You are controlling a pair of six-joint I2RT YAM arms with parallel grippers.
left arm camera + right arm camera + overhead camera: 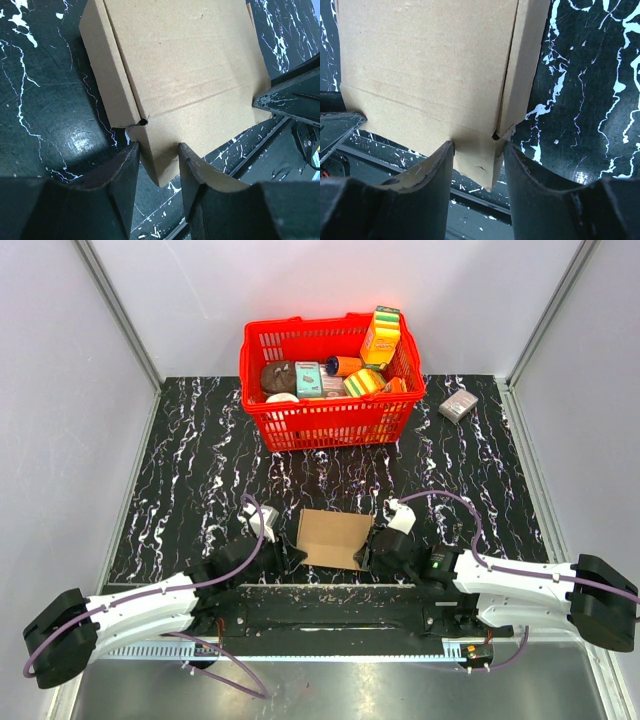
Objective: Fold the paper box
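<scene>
The paper box (332, 538) is a plain brown cardboard piece lying flat on the black marbled table between my two arms. Its side flaps are folded up along the left and right edges. My left gripper (290, 551) is at the near left corner. In the left wrist view that corner of the box (190, 65) sits between the fingers, and the left gripper (159, 146) is shut on it. My right gripper (372, 552) is at the near right corner. In the right wrist view the right gripper (478, 143) is shut on that corner of the box (430, 65).
A red basket (330, 422) full of colourful packages stands at the back of the table. A small grey-pink box (458, 405) lies to its right. Grey walls close in the left and right sides. The black mounting rail (330, 605) runs just in front of the box.
</scene>
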